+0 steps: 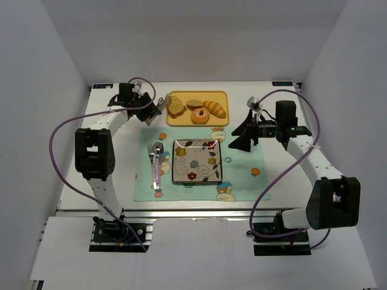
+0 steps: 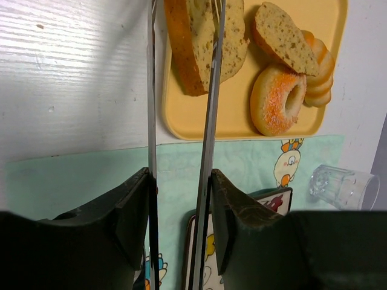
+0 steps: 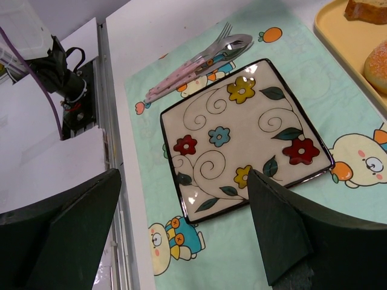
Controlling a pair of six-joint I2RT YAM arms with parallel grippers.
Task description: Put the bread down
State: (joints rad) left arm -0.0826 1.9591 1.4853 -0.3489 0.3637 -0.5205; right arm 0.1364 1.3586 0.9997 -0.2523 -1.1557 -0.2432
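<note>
Two bread slices lie on a yellow tray (image 1: 181, 122): the large slice (image 1: 176, 107) at its left and the small slice (image 1: 195, 104) beside it. My left gripper (image 1: 148, 110) is closing on metal tongs (image 2: 208, 121). The tongs' two blades are spread and reach over the tray's left edge. One blade crosses the large slice (image 2: 184, 48) and the other lies just left of it. The small slice (image 2: 284, 39) leans on the croissant. My right gripper (image 1: 239, 136) is open and empty, right of the flowered plate (image 1: 197, 161).
A croissant (image 1: 214, 109) and a sugared doughnut (image 1: 200, 115) share the tray. The plate sits on a green cartoon mat (image 1: 242, 181), with a fork and spoon (image 3: 199, 60) on its left. A clear glass (image 2: 344, 186) lies on its side near the plate's far right corner.
</note>
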